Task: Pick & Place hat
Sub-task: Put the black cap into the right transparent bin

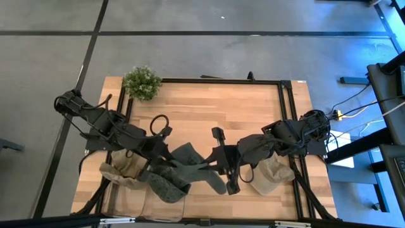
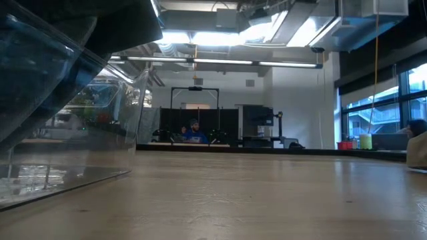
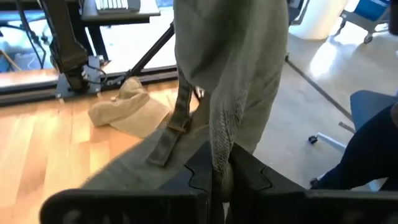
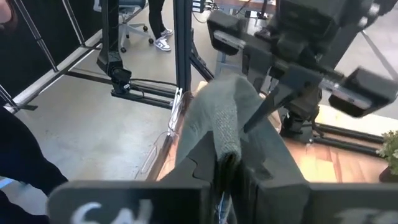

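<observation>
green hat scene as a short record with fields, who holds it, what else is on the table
green hat: held up between both grippers, near the table's front edge
left gripper: shut on green hat
right gripper: shut on green hat
tan hat, left: in the clear bin under the left arm
tan hat, right: on the table under the right arm
plant: at the back left corner
table: wood top, dark frame

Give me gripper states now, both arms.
Left gripper: shut on the green hat.
Right gripper: shut on the same green hat, from the other side.
</observation>
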`<state>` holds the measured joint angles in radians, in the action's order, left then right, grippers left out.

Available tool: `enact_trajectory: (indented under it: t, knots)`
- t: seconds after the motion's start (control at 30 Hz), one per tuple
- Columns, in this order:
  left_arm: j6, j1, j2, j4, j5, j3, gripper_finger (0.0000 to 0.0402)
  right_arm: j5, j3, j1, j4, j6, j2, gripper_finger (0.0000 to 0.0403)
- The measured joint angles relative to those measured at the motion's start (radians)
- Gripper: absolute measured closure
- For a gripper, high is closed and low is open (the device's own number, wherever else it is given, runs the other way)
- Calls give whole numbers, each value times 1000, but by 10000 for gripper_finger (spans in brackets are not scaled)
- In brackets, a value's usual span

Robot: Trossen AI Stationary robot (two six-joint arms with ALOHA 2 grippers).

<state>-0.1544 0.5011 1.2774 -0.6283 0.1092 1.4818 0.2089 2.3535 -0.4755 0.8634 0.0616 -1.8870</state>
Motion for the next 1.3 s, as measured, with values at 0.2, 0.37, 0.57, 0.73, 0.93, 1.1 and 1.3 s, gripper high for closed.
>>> enact_trajectory:
  t: [0.2, 0.37, 0.57, 0.73, 0.93, 1.1, 1.3]
  knots:
    - [-14, 1, -2, 24, -30, 1, 375, 0, 1, 0, 26, 59, 0, 316]
    - [-23, 1, -16, 18, -70, 22, 381, 0, 2, 0, 175, 230, 0, 249]
    - [-62, 1, -20, -26, -144, 130, 380, 0, 2, 0, 436, 439, 18, 201]
    - [-110, 14, -19, -92, -210, 214, 380, 60, 2, 0, 528, 466, 18, 190]
    - [-147, 50, -16, -132, -250, 327, 380, 158, 2, 4, 563, 454, 18, 192]
    - [-205, 99, 11, -161, -300, 362, 380, 222, 2, 4, 582, 427, 18, 193]
    - [-254, 135, 88, -248, -393, 364, 380, 273, 1, 20, 582, 427, 18, 193]
